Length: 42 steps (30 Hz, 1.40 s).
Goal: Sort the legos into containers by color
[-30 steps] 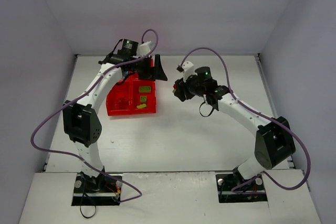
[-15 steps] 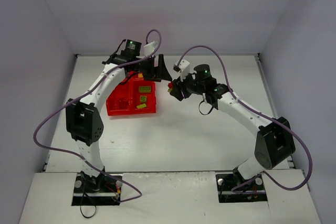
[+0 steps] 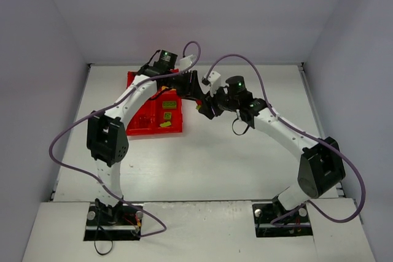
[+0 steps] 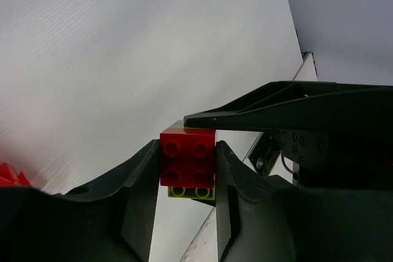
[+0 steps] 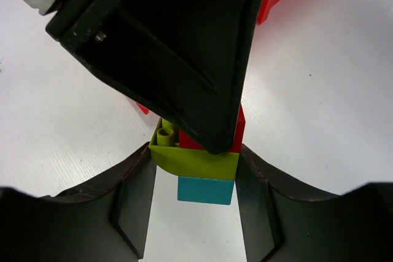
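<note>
Just right of the tray (image 3: 153, 131), a three-brick clump (image 3: 201, 107) is held off the table: left gripper (image 4: 187, 159) clamped on its one red brick (image 4: 187, 173), right gripper (image 5: 195, 173) clamped on its one lime brick (image 5: 196, 162), with one cyan brick (image 5: 206, 189) stuck behind. I judge the arms should pull straight apart along the studs rather than twist. At least five small pieces (image 3: 167, 115) lie inside the tray.

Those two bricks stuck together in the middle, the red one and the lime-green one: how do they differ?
Grip: the red brick sits between the left fingers, the lime-green brick between the right fingers. Neighbours: a cyan brick adjoins the lime-green brick, not the red brick. Visibility: from the right wrist, the red brick is mostly hidden; the lime-green brick shows plainly. Shared: both are joined in one clump.
</note>
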Tool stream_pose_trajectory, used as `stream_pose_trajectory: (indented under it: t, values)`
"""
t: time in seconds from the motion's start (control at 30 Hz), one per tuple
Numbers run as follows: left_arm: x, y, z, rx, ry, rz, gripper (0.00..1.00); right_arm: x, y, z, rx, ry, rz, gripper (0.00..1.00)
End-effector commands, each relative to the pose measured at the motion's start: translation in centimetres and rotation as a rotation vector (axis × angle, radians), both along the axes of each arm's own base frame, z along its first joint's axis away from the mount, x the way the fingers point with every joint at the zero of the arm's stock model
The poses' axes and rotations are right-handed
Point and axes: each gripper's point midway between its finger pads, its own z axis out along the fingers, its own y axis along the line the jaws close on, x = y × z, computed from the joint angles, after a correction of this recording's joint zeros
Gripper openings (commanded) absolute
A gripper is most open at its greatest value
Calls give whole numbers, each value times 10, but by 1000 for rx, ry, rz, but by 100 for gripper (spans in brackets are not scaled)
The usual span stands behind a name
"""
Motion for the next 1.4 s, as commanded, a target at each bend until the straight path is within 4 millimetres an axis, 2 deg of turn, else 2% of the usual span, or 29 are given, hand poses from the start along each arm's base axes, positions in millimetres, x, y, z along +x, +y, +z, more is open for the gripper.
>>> stream_pose_trajectory:
  t: [0.0,0.13,0.23,0.33,0.47,0.5,0.57,0.6,0.67,0.7,0.77,0.9,0.93,0.97,1.0,1.03,1.07,1.17,1.23,1.37]
  values:
    - [4,7,42,-39,-117,3,10,4,10,51,78,-143,29,9]
    - [12,27,53,-55,-124,42,9,1,7,38,61,-122,25,9]
    - [21,55,64,-51,-149,96,10,-2,6,28,52,-101,25,9]
    - [31,97,67,-11,-163,183,10,-5,4,21,48,-81,20,9]
    - [37,147,44,128,-168,315,10,-5,5,17,44,-71,17,9]
    - [37,162,31,189,-155,365,10,-5,5,17,44,-69,16,9]
    - [39,184,18,282,-172,429,12,-5,5,16,42,-66,16,9]
    - [40,201,4,375,-172,489,15,-4,6,17,42,-68,16,9]
    - [40,218,-11,463,-164,541,18,-3,7,15,39,-63,16,9]
    - [42,231,-18,529,-167,584,23,-4,9,15,40,-62,21,9]
    - [42,242,-36,587,-152,613,30,-2,10,15,40,-60,23,9]
    - [44,245,-63,630,-105,607,40,-2,14,16,40,-61,32,9]
    - [45,249,-66,649,-98,620,44,-2,14,15,39,-59,34,9]
    - [46,250,-70,659,-82,632,52,-1,14,16,40,-62,32,9]
    - [47,252,-69,664,-83,641,61,-1,15,18,40,-64,34,9]
    - [47,252,-69,664,-83,641,61,-1,15,18,39,-65,35,9]
    - [48,249,-65,657,-93,639,67,-1,16,19,40,-68,37,9]
    - [50,238,-47,606,-130,622,70,0,18,25,44,-80,43,9]
    - [50,218,-34,526,-143,587,71,1,21,26,44,-84,51,9]
    - [37,150,6,245,-152,414,71,3,29,36,54,-106,67,9]
